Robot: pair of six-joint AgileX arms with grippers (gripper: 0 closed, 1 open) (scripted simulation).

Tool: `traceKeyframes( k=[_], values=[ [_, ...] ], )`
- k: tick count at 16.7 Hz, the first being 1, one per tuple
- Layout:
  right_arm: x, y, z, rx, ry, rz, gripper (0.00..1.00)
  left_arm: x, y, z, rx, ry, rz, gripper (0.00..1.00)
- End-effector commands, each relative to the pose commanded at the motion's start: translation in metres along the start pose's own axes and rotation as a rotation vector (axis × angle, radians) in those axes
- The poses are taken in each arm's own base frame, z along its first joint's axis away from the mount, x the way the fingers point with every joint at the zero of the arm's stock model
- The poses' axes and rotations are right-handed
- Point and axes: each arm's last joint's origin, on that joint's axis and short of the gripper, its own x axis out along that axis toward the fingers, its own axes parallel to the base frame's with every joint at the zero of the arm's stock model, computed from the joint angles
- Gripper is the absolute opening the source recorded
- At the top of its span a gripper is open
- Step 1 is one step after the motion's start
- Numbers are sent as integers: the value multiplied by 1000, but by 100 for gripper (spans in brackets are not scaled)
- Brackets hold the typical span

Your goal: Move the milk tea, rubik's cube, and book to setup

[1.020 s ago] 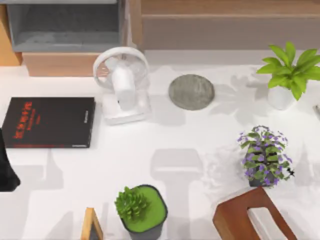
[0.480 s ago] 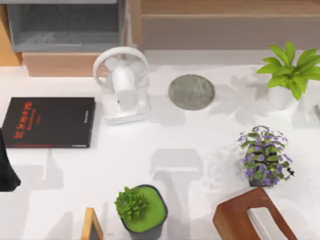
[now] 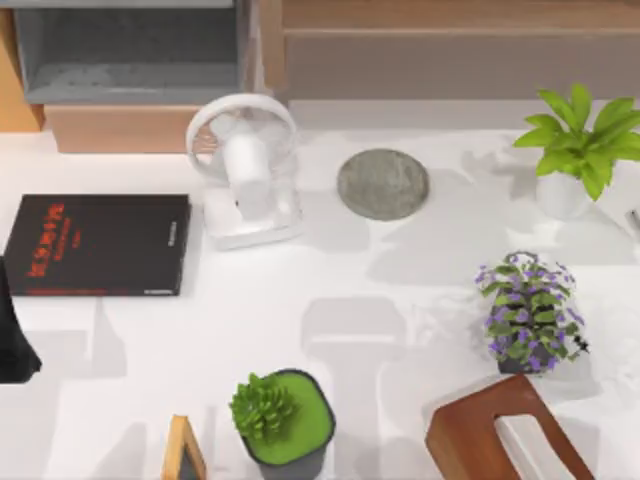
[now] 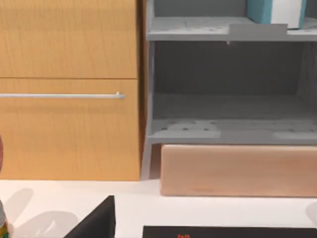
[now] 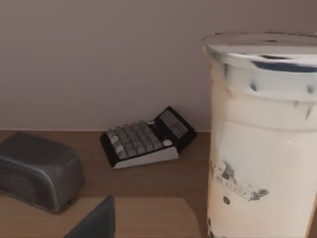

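Observation:
The milk tea [image 5: 262,144], a tall pale cup with a white lid, stands on a wooden surface close in front of my right gripper, whose one dark fingertip [image 5: 96,220] shows beside it and apart from it. The book [image 4: 275,11], teal with white page edges, sits on the upper grey shelf [image 4: 198,29] in the left wrist view. My left arm [image 3: 12,330] rests at the table's left edge, and one of its fingertips [image 4: 96,220] shows low before the cabinet. The rubik's cube is out of view.
A flat black book with red lettering [image 3: 100,243], a white fan [image 3: 245,170], a grey round coaster [image 3: 382,183], three potted plants and a brown wooden holder [image 3: 500,435] stand on the white table. A calculator [image 5: 146,139] and a grey speaker [image 5: 37,168] lie near the cup.
Shadows on the right half of the table have shifted. Nothing on the table has moved, and the left arm has stayed put.

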Motion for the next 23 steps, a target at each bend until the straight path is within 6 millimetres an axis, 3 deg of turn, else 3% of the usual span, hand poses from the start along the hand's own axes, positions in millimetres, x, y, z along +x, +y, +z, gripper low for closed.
traceKeyframes(
  k=[3,6,13,23],
  values=[
    [32,-22,-24,3,2,2,100,0,0,0,0,0,0,100],
    [46,-33,-36,2,-3,2,100,0,0,0,0,0,0,100],
    [51,-33,-38,3,0,4,100,0,0,0,0,0,0,100],
    [125,-34,-37,2,-4,3,100,0,0,0,0,0,0,100]
  ],
)
